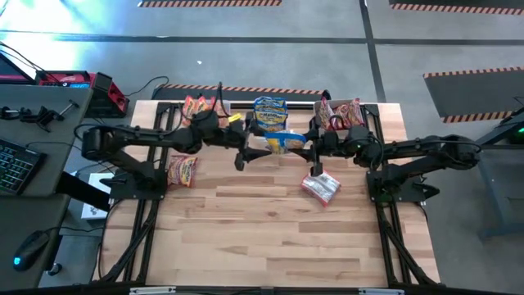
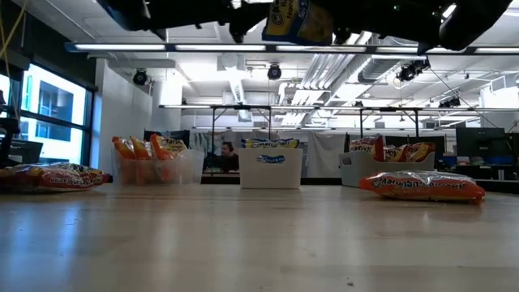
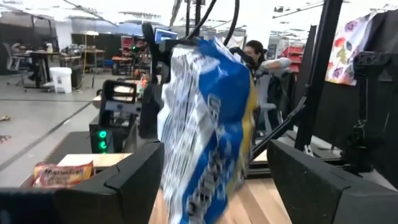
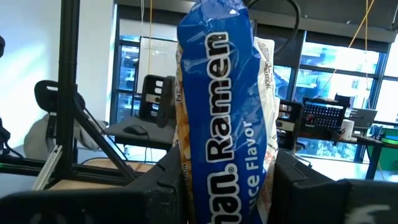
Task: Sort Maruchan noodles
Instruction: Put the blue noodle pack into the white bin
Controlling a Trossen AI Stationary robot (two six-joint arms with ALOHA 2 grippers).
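A blue-and-white Maruchan noodle packet (image 1: 286, 141) hangs high over the table's far middle, with my right gripper (image 4: 227, 193) shut on it from the right. My left gripper (image 3: 211, 186) stands open from the left, one finger on either side of the same packet (image 3: 205, 124). An orange packet (image 1: 182, 170) lies flat at the left. A red-and-white packet (image 1: 321, 187) lies flat at the right. Three bins stand along the far edge: one with orange packets (image 1: 196, 106), one with blue (image 1: 270, 106), one with red-and-white (image 1: 340, 111). My right gripper pinches the blue packet between its two fingers near one end (image 4: 224, 180). The fingers come about level from the table's right. The packet is lifted clear of the table (image 2: 298, 20). My left gripper is open around the packet; whether a finger (image 3: 134, 180) touches it, I cannot tell.
Both arms meet just in front of the middle bin (image 2: 270, 166). The near half of the wooden table (image 1: 270, 246) is bare wood. Beyond the left edge are a keyboard (image 1: 16, 164) and a mouse (image 1: 29, 246). A person sits in the room beyond (image 3: 258, 53).
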